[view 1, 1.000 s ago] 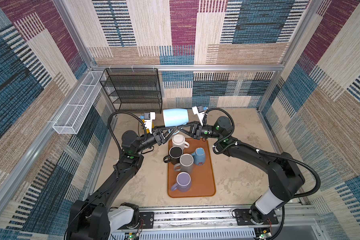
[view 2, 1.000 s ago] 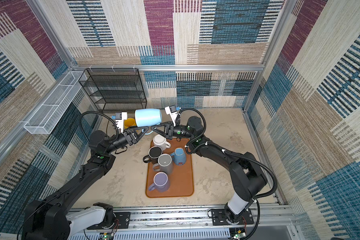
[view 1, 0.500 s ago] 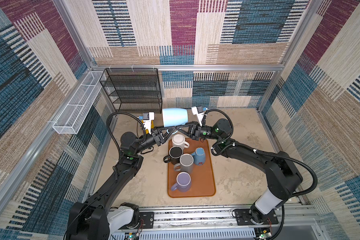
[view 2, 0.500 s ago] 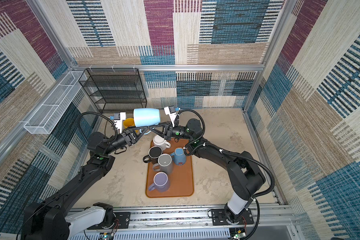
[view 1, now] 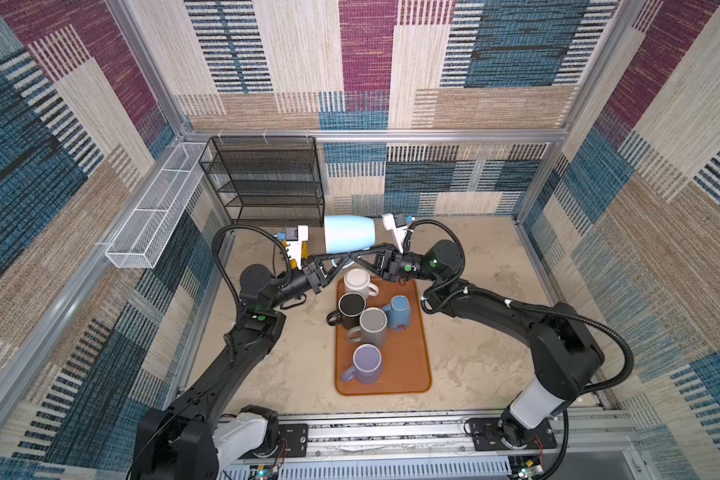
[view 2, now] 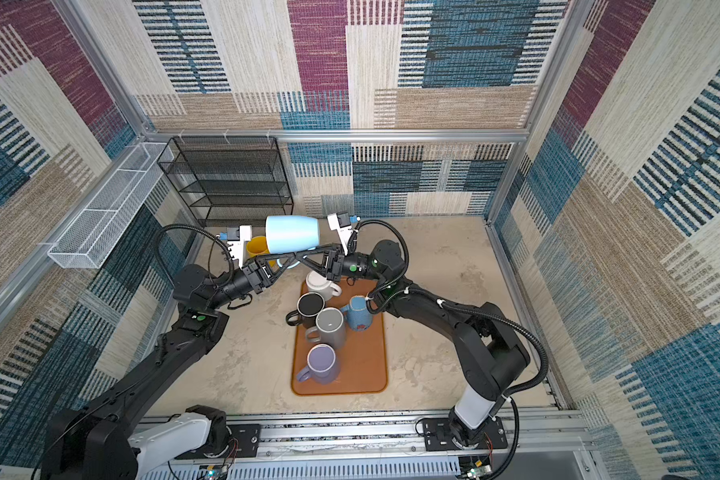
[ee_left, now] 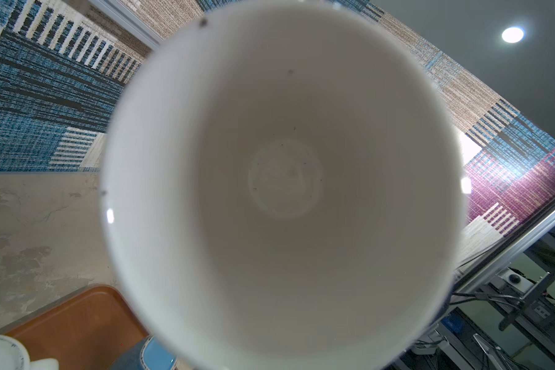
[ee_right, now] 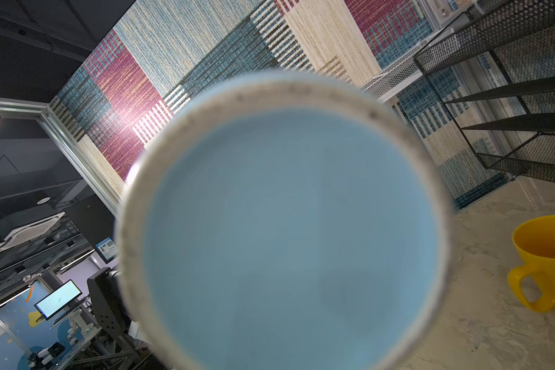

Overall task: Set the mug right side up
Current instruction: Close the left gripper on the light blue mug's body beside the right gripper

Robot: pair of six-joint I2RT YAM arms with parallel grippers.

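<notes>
**Pale blue mug sideways in mid-air, pinched at the handle**

Mug [view 1: 349, 235] up in the air over the far end of the tray [view 1: 416, 357], lying on its side with the handle pointing down. Empty, going by the left wrist view: just a smooth, glossy white inside, a few dark specks. Right wrist view gets the other end, a flat blue base ringed by a rough, speckled bare edge.

Tray is brown with rounded corners, holding a white mug [view 1: 358, 280], black mug [view 1: 350, 307], grey mug [view 1: 373, 326], blue mug [view 1: 400, 313] and purple mug [view 1: 366, 361], mostly bunched together. Yellow mug [view 2: 256, 247] sitting on the mottled table behind the left arm.

Both arms reaching in from opposite sides, fingers meeting under the mug. Left gripper [view 1: 336, 258] closed on the handle from the mouth side, right gripper [view 1: 360, 257] clamped on it from the base side.
</notes>
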